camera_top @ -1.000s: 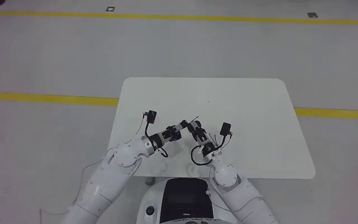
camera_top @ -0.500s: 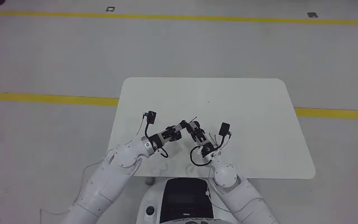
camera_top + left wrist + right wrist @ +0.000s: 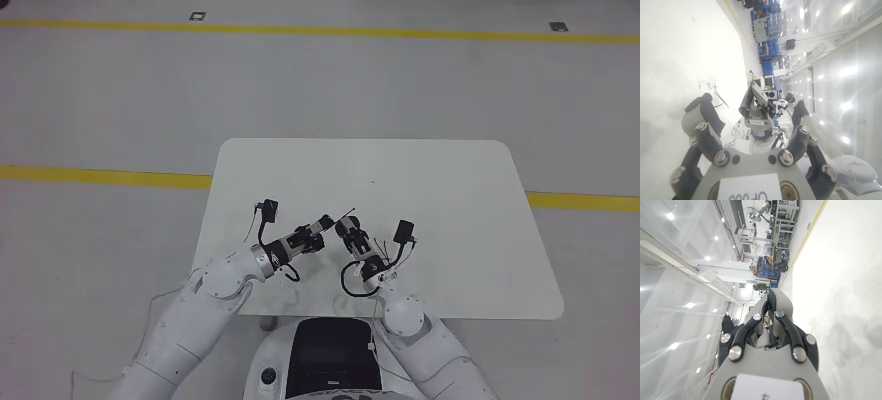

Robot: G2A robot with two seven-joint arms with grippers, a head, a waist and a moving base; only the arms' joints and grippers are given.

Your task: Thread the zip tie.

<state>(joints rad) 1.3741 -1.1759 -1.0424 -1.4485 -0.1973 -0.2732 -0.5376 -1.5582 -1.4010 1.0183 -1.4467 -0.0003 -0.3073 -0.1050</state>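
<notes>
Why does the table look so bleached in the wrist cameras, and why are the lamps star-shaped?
Left wrist view: glare bleaches the table, lamps flare into stars. Right wrist view: same flares; wide lens bends the beams. Top view: evenly lit.

The tie (image 3: pixel 770 285) ran down between the right fingers (image 3: pixel 783 303), which hid its lower length. From above it was too thin to trace. The loose ties (image 3: pixel 719 95) on the surface (image 3: pixel 687 47) were too small and overlapped to count, and glare washed out the surface around them.

Industrial hall — yellow floor lines (image 3: pixel 300 31), blue storage racks (image 3: pixel 767 49).
</notes>
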